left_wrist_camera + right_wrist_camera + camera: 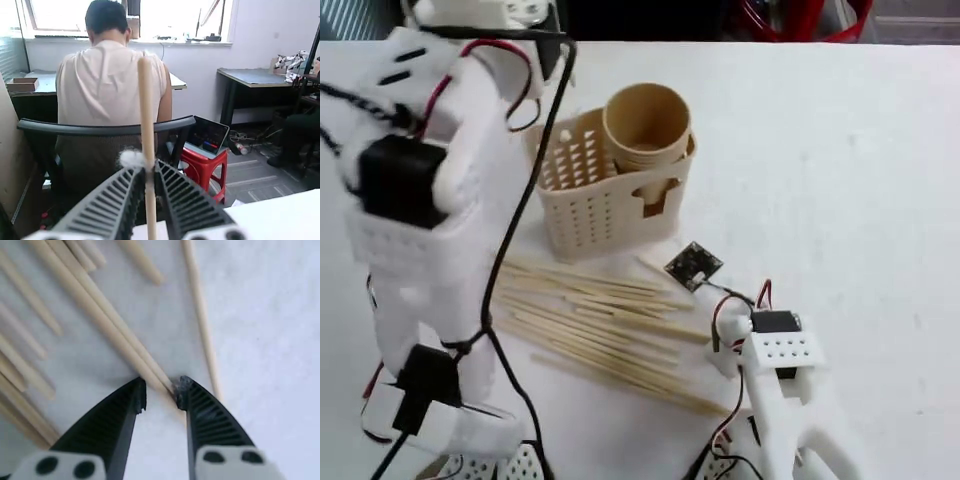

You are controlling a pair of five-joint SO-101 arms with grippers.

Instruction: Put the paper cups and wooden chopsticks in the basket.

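A cream perforated basket (605, 205) stands at the table's middle back, with stacked paper cups (648, 125) inside it. Many wooden chopsticks (600, 325) lie spread on the table in front of the basket. My left gripper (148, 170) is raised off the table and shut on a single chopstick (146, 115) that points straight up between its fingers. My right gripper (160, 390) is low over the table and open, its fingertips on either side of the ends of a pair of chopsticks (105, 315). The right arm (775, 365) sits at the pile's right end.
The big white left arm (430, 200) rises at the left of the table, its cables hanging beside the basket. White table (840, 170) stretches to the right of the basket. A person sits in a chair (100, 127) in the room behind.
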